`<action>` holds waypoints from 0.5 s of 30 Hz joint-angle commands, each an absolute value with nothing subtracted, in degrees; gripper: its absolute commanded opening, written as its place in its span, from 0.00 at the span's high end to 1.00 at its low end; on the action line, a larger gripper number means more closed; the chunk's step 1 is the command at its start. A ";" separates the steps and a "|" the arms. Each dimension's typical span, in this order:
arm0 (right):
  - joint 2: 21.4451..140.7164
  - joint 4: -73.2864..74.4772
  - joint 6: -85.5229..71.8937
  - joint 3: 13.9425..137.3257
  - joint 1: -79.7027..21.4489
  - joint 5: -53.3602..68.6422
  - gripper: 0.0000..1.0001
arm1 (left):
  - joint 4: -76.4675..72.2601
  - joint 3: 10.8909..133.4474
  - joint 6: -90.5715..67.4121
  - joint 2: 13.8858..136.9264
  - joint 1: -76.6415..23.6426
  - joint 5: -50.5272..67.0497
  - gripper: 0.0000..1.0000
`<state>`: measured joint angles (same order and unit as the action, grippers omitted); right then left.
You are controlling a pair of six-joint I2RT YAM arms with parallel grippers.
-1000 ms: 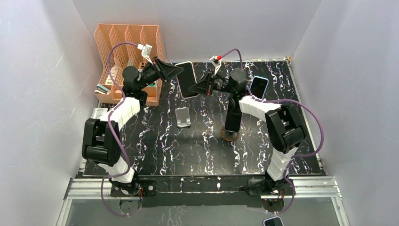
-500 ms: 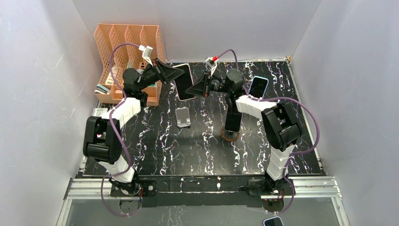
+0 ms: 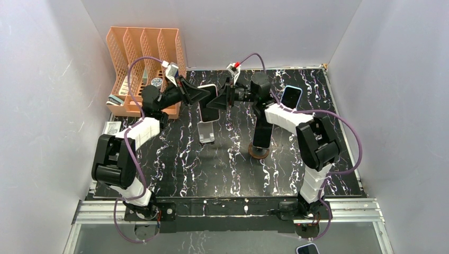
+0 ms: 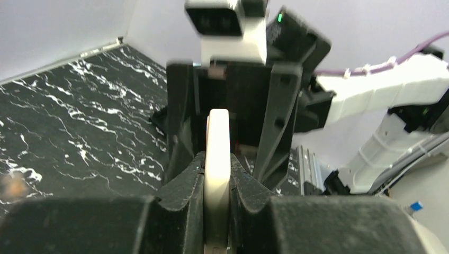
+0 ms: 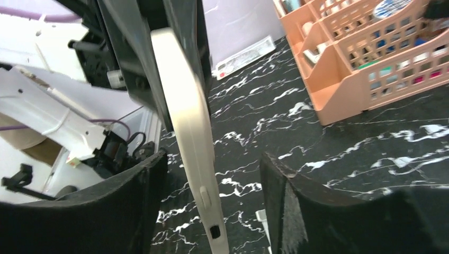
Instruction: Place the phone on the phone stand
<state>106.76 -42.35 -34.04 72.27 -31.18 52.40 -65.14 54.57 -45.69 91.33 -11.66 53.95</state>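
We see the phone (image 3: pixel 208 103) held in the air just beyond the stand (image 3: pixel 206 132), pinched edge-on by the left gripper (image 4: pixel 217 177). The right gripper (image 5: pixel 212 169) stands spread wide, a finger on either side of the phone, apparently not touching it.

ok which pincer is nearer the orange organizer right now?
Left. The left pincer, shut on the phone, sits just right of the orange organizer. The right pincer is farther right, open around the phone's other side.
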 commanded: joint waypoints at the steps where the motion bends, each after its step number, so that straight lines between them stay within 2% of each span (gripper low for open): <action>1: 100.34 -38.19 -28.67 76.52 -26.08 48.80 0.21 | -66.62 53.14 -38.12 87.67 -12.43 55.42 1.00; 4: 98.36 -40.10 -31.28 76.51 -20.39 48.77 0.11 | -67.43 51.15 -35.73 87.36 -12.50 54.29 1.00; 9: 96.16 -47.80 -38.14 75.31 -13.42 50.89 0.08 | -68.54 47.49 -33.28 85.32 -12.64 52.63 1.00; 15: 91.96 -43.69 -34.54 78.28 -12.33 51.58 0.08 | -69.16 40.58 -24.67 81.76 -14.30 51.27 1.00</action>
